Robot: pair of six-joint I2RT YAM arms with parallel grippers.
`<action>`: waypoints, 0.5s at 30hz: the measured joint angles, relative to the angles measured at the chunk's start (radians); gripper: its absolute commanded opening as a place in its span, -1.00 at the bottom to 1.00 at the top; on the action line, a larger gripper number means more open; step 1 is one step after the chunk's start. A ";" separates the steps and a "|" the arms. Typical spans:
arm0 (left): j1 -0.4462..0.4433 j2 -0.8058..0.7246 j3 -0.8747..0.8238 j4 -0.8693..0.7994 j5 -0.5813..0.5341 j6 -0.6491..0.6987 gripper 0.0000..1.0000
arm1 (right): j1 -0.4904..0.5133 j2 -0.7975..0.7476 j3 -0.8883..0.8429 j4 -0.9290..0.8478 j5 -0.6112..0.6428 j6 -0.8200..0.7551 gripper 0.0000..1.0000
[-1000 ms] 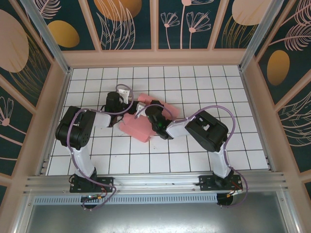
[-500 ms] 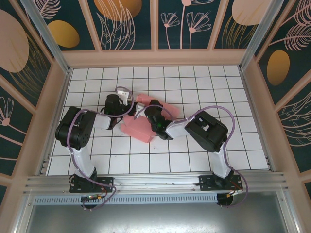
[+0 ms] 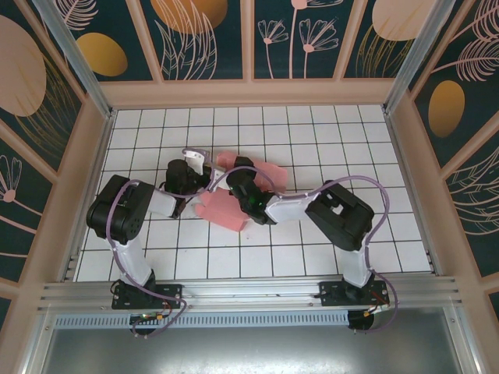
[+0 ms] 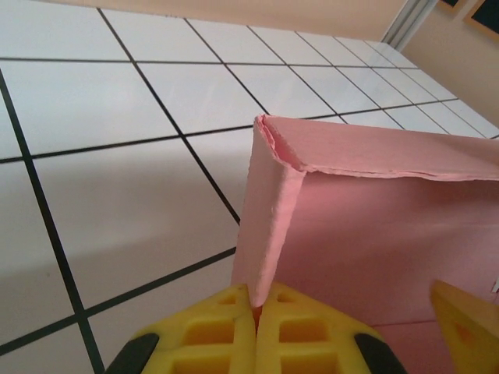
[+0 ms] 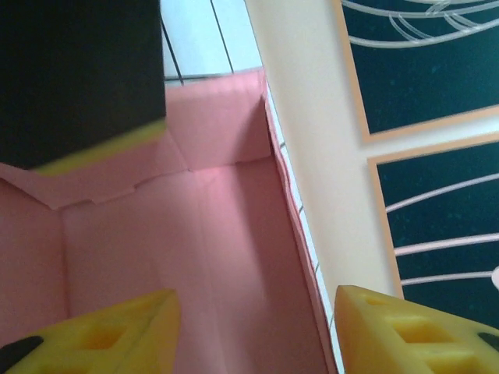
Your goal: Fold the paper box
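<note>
The pink paper box [image 3: 222, 209] lies partly folded in the middle of the tiled floor, some of its walls standing. My left gripper [image 3: 204, 184] is at the box's left side. In the left wrist view its yellow fingers [image 4: 234, 327] are shut on the lower edge of an upright pink wall [image 4: 265, 226]. My right gripper [image 3: 236, 176] hangs over the box from the right. In the right wrist view it [image 5: 257, 335] stands open, its fingertips on either side of a side wall [image 5: 300, 249] without touching it, with the box's inside [image 5: 203, 257] below.
The white tiled floor [image 3: 343, 140] is ringed by a low beige wall [image 3: 249, 93] with patterned panels above. The left gripper's black body [image 5: 78, 78] sits close at the top left of the right wrist view. A yellow fingertip [image 4: 468, 327] shows at the box's right in the left wrist view.
My right gripper has opened and let go of the box wall. My left gripper has shut on the box's left wall and moved slightly left; the box shifted a little with it.
</note>
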 measured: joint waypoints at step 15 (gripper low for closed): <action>-0.020 0.000 -0.026 0.126 -0.048 0.007 -1.00 | 0.024 -0.324 0.017 -0.233 -0.189 0.430 0.35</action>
